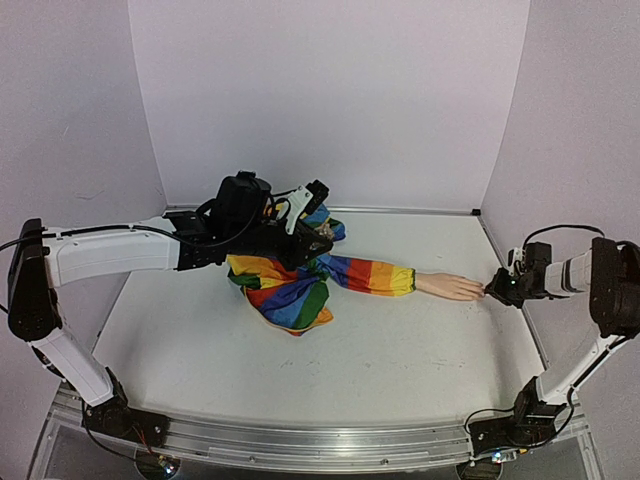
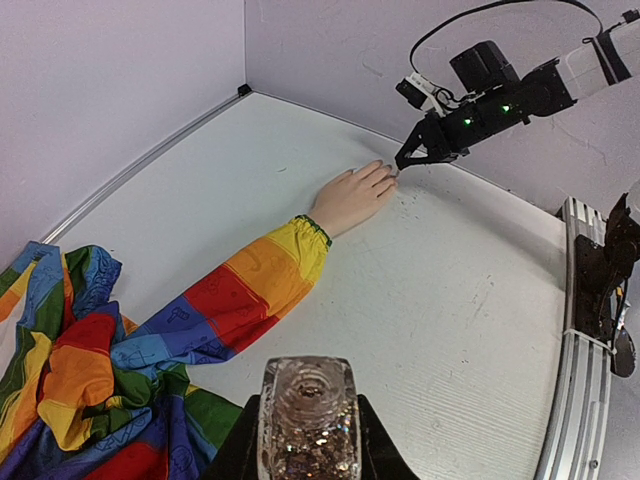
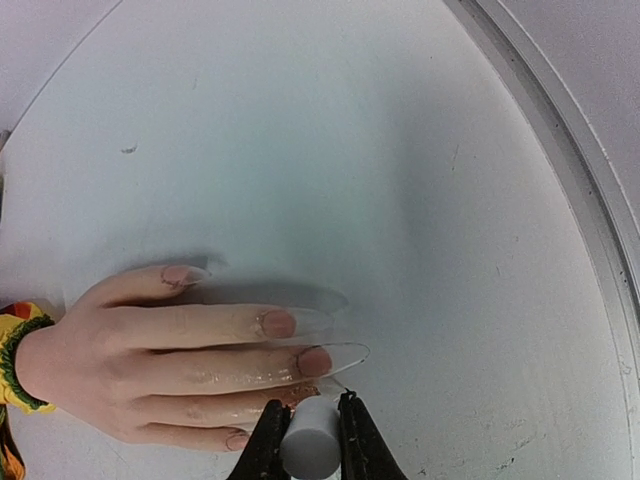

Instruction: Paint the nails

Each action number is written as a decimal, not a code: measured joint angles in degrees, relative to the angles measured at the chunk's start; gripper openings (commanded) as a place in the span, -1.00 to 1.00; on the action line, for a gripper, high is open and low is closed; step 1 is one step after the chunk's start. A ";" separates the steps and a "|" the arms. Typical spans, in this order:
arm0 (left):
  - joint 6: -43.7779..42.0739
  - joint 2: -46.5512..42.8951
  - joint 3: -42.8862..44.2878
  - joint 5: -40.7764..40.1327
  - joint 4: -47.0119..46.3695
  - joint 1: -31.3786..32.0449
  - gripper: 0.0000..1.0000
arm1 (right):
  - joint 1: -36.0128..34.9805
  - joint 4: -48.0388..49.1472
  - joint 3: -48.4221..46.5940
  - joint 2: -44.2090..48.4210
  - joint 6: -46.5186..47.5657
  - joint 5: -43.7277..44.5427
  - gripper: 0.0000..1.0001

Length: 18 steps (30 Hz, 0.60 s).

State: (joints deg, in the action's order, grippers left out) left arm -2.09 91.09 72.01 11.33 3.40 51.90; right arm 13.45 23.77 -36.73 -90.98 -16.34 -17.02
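Nails (image 3: pixel 313 361) on the mannequin hand (image 3: pixel 150 370) sit right at the tips of your right gripper (image 3: pixel 310 425). In the right wrist view its 2 fingers are clamped narrow on a small white cylinder (image 3: pixel 308 452), which fills the gap between them. A thin dark line shows at the tip of the finger at 3 o'clock of that cylinder. You cannot tell whether it is a brush or whether it touches anything. The pale hand lies flat, palm down, from 9 to 11 o'clock of the gripper, its fingers pointing toward 3 o'clock. You can count 5 pinkish-brown nails, and the 4th one down is partly hidden behind a gripper finger.

In the top view your right gripper (image 1: pixel 497 291) stands just at 3 o'clock of the mannequin hand (image 1: pixel 450 287), close to its fingertips and near the right edge of the table (image 1: pixel 400 360). The rainbow-striped sleeve (image 1: pixel 370 274) runs from the wrist toward 9 o'clock and ends in a crumpled heap of the same cloth (image 1: pixel 285 300).

Your left gripper (image 1: pixel 312 240) hovers at the heap's 12 o'clock side, well apart from the hand. In the left wrist view its fingers (image 2: pixel 233 458) are closed on a small clear bottle (image 2: pixel 308 425) of glittery stuff, its ringed neck toward the camera.
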 measured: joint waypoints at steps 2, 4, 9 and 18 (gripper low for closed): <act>-0.02 0.00 0.00 -0.02 0.02 0.00 -1.00 | 0.00 0.00 -0.09 -0.11 0.00 0.17 -1.00; -0.02 0.00 0.00 -0.04 0.02 0.00 -1.00 | 0.00 0.00 -0.09 -0.11 0.00 0.50 -1.00; -0.02 0.00 0.00 -0.04 0.02 0.00 -1.00 | 0.00 0.00 -0.11 -0.11 0.00 1.81 -1.00; -0.02 0.00 0.00 -0.07 0.02 0.00 -1.00 | 0.00 -0.13 -0.13 0.22 -0.11 3.37 -1.00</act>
State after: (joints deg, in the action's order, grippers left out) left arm -2.11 91.09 72.01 11.27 3.42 51.90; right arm 13.45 23.64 -36.86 -90.76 -16.45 -13.65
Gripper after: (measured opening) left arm 0.221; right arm 0.158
